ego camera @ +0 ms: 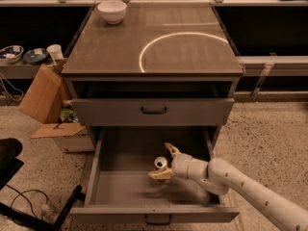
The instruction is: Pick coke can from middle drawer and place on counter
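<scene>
The coke can, of which I see mostly the silver top, stands upright on the floor of the open middle drawer, right of centre. My gripper reaches into the drawer from the lower right. It is open, with one pale finger behind the can and the other in front of it. The can sits between them on the drawer floor. The counter with its white arc mark is the cabinet top above.
A white bowl sits at the counter's back left. The drawer above is slightly open and overhangs the rear of the middle drawer. A cardboard box and a black chair base stand at left.
</scene>
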You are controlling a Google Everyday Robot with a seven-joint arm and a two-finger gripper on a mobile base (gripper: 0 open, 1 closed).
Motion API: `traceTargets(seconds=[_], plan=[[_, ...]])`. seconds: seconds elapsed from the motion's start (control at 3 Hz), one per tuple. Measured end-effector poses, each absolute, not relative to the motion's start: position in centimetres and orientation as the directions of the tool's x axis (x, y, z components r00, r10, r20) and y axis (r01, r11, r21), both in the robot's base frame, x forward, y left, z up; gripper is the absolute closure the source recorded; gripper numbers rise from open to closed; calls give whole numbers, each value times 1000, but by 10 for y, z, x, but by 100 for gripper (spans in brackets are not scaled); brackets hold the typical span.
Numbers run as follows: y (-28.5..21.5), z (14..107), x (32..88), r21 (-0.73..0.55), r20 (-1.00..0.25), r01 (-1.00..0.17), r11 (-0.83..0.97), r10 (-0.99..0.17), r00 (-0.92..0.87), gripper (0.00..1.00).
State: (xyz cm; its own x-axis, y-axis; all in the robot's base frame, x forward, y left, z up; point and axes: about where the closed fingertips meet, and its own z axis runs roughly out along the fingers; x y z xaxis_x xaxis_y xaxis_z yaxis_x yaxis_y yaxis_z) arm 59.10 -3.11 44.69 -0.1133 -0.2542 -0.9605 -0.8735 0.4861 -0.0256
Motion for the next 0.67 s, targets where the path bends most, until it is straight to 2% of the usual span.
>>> traceTargets(seconds=[0.67], plan=[[-23,437,586,-12,-962,-874,485,-245,-122,62]])
